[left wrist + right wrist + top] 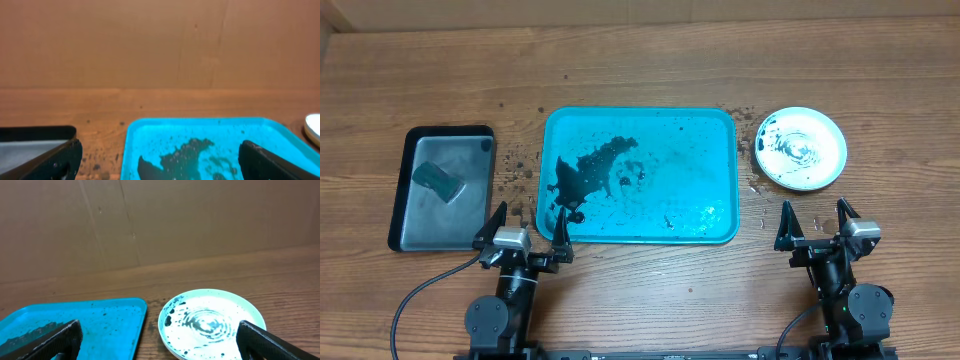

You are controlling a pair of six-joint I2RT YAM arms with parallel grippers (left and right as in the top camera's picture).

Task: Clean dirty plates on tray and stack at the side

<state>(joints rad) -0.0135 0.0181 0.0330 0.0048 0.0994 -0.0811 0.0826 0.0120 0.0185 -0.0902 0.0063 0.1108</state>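
The turquoise tray (720,130) lies mid-table with no plate on it, only a black grime smear (590,170) and specks. One light aqua plate (801,148), smeared with black, sits on the table right of the tray; a pale rim shows under it in the right wrist view (210,320), so it may top a stack. The white and yellow-green plates are not clearly seen. My left gripper (530,215) is open and empty at the tray's near left corner (162,165). My right gripper (814,210) is open and empty just in front of the plate (165,342).
A smaller black tray with a grey inside (410,215) lies left of the turquoise tray and holds a dark green sponge (438,181). Black crumbs dot the wood (518,170) between the trays and near the plate (748,150). A cardboard wall (160,45) stands behind.
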